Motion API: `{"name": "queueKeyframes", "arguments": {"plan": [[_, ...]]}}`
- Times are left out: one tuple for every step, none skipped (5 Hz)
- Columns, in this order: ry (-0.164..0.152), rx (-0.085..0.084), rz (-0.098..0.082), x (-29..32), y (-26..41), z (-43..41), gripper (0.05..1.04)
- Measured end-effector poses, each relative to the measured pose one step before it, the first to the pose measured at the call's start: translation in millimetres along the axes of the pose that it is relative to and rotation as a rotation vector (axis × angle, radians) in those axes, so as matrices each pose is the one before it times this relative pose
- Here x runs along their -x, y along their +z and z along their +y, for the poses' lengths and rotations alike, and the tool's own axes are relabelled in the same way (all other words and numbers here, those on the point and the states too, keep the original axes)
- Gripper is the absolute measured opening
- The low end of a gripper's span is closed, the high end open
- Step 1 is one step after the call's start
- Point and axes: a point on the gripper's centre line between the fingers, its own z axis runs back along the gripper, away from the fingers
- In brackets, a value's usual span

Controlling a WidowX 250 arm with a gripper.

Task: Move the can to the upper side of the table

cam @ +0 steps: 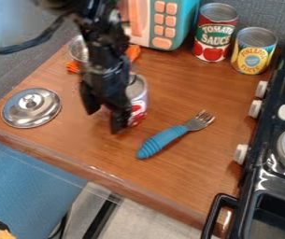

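The black gripper [104, 122] hangs low over the left-middle part of the table, its two fingers spread apart. Just behind it and to its right stands a can [138, 100] with a pale and red label and a metal top. The gripper's right finger covers the can's left side, and whether they touch I cannot tell. The wooden table [194, 186] carries both.
A blue-handled fork [163, 141] lies right of the gripper, a metal lid [32, 108] left. Behind are a toy microwave [163, 23], a red-and-green can [214, 32], a yellow can [253, 50], an orange item [132, 52] and a clear container [77, 48]. A stove [266, 154] borders the right.
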Motion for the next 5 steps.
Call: {"name": "queueKeyframes", "arguments": {"plan": [[0.0226, 0.0174, 0.0000, -30.44, 1.01, -1.84, 1.000], [0.0101, 0.0060, -0.0030, -29.59, 2.05, -5.32, 1.000], [0.0108, 0.0106, 0.0101, -25.15, -0.72, -3.71, 1.000], [0.0096, 0.0051, 0.0050, -23.67, -0.90, -5.60, 1.000], [0.0161, 0.0042, 0.0048, -16.20, -1.02, -2.14, 1.000]]}}
